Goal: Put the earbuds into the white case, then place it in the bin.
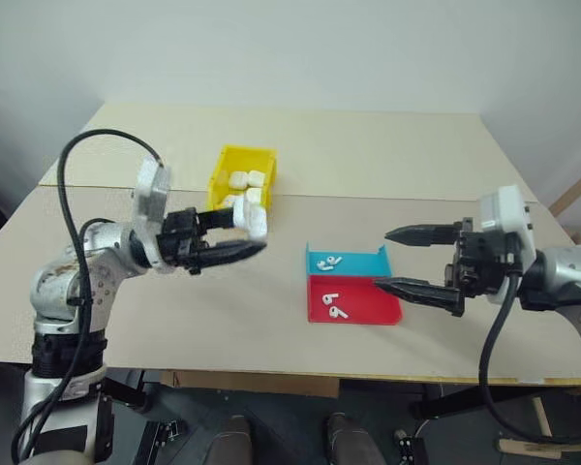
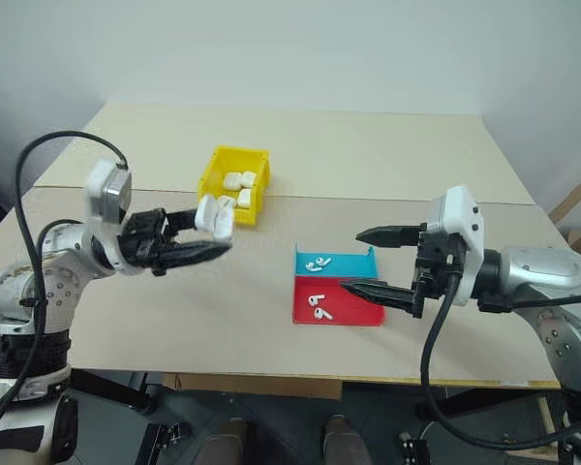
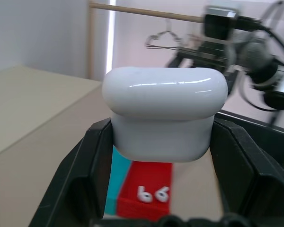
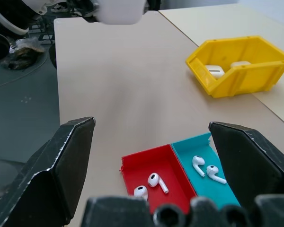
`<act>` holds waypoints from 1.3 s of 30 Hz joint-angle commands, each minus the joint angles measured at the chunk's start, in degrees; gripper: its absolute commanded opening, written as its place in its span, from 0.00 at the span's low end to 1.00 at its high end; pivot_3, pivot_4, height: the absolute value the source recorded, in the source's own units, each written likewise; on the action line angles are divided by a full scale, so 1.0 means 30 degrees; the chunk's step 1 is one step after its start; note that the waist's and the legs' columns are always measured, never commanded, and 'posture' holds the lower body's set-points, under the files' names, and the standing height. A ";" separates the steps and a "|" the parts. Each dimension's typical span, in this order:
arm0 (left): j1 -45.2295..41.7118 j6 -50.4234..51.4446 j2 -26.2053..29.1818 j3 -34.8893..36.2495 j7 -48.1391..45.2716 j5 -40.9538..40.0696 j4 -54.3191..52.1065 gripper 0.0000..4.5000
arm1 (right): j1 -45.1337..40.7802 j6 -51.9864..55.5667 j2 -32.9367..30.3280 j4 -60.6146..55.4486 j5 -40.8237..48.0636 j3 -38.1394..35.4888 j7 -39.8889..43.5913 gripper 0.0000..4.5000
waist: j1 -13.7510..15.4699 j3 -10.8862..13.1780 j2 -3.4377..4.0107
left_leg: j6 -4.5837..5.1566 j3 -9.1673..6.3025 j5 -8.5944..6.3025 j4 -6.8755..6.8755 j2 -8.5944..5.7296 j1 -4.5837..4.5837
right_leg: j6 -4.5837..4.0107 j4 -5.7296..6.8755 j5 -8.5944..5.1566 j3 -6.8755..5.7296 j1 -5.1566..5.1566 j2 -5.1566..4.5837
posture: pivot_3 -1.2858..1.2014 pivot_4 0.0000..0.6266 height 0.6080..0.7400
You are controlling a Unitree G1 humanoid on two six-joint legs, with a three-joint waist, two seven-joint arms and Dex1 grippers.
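Note:
My left gripper (image 1: 257,233) is shut on a white case (image 1: 254,223) and holds it in the air in front of the yellow bin (image 1: 244,151), pointing toward the right arm. The left wrist view shows the case (image 3: 164,111) clamped between both black fingers (image 3: 92,165); its lid looks open. Two earbuds (image 1: 329,262) lie in the blue tray (image 1: 364,263). Two more earbuds (image 1: 335,306) lie in the red tray (image 1: 372,308). At the trays' right side my right gripper (image 1: 382,259) hangs open and empty above the table, pointing left.
The bin holds several white cases (image 1: 247,181). The two flat trays sit side by side at the table's middle. The table's front edge (image 1: 368,376) runs close below the trays. In the right wrist view, the bin (image 4: 236,71) lies beyond the trays.

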 commanded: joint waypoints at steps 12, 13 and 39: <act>0.0684 -0.4887 -0.0022 -0.1901 -0.3694 0.1025 0.0158 0.61 | -0.8077 0.6903 -0.1619 -0.1154 -0.2680 0.8648 -0.0857 0.91 | -0.0082 -0.0005 0.0012 | 0.0006 0.0003 -0.0001 0.0006 0.0021 -0.0054 | -0.0005 0.0009 -0.0001 -0.0003 -0.0070 0.0007 | 0.52 0.24 1.00; 0.0795 -0.4785 -0.0052 -0.1852 -0.3545 0.0897 0.0100 0.61 | -0.8745 0.7260 -0.1490 -0.1176 -0.2972 0.9347 -0.0771 0.86 | -0.0061 -0.0005 0.0012 | 0.0007 0.0004 -0.0001 0.0006 0.0020 -0.0056 | -0.0005 0.0009 -0.0001 -0.0002 -0.0073 0.0005 | 0.52 0.24 1.00; 0.3900 -0.5562 0.0233 -0.2130 -0.3047 0.1167 -0.0763 0.61 | -1.5327 1.3710 0.3919 0.2552 -0.7551 1.9083 -0.2565 0.64 | -0.0461 -0.0010 0.0024 | 0.0013 -0.0017 -0.0004 0.0005 0.0039 -0.0061 | -0.0020 0.0038 0.0000 -0.0024 -0.0102 0.0020 | 0.52 0.24 1.00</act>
